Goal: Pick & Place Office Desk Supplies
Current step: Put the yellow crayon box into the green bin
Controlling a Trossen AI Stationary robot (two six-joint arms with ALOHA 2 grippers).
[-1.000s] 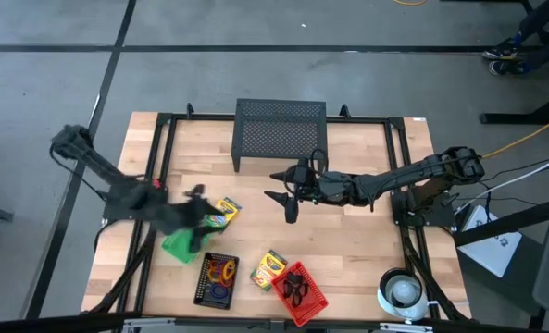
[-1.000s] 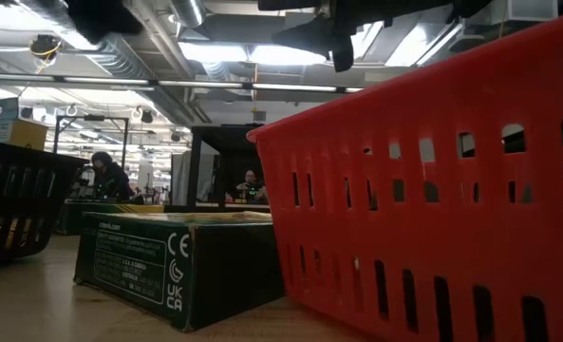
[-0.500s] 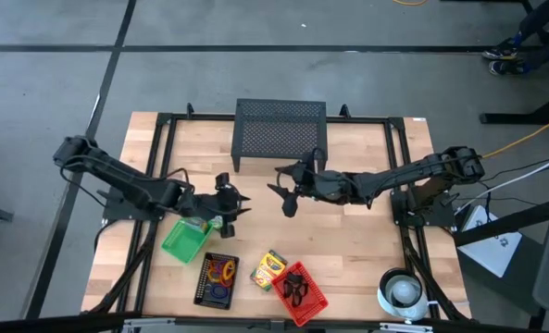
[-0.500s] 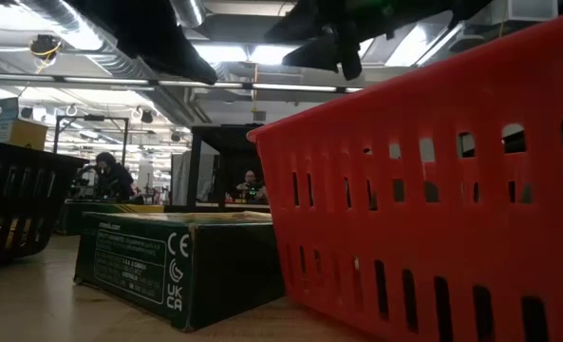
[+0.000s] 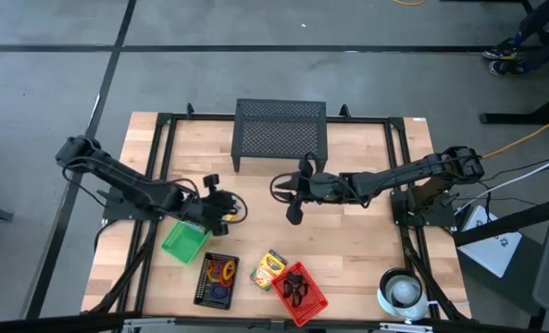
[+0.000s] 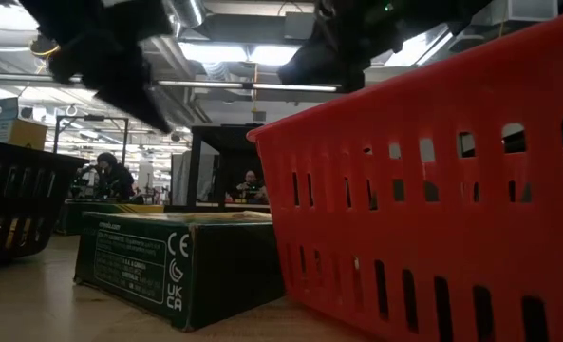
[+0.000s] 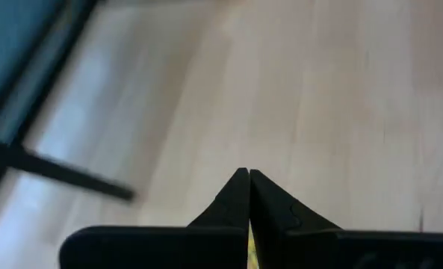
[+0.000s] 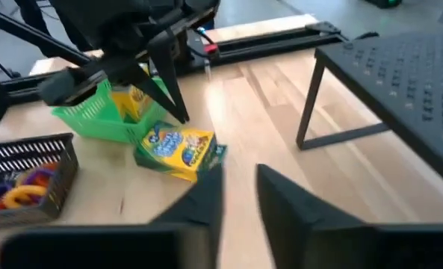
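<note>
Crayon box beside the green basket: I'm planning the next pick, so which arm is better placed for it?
Left. The left gripper hovers right over the crayon box beside the green basket; the right gripper hangs open farther off.

Two dark jointed arms, black tapered fingers [image 7: 240, 202], thin cables

— What stands at the far edge of the wooden table [image 5: 357, 242]?
— A black mesh stand [image 5: 280, 133], upright on its legs.
— And near the front?
— A red basket [image 5: 304, 293], a black mesh tray [image 5: 203, 280] and a green basket [image 5: 183, 242]. A white round roll [image 5: 403, 291] sits at the front right corner.
</note>
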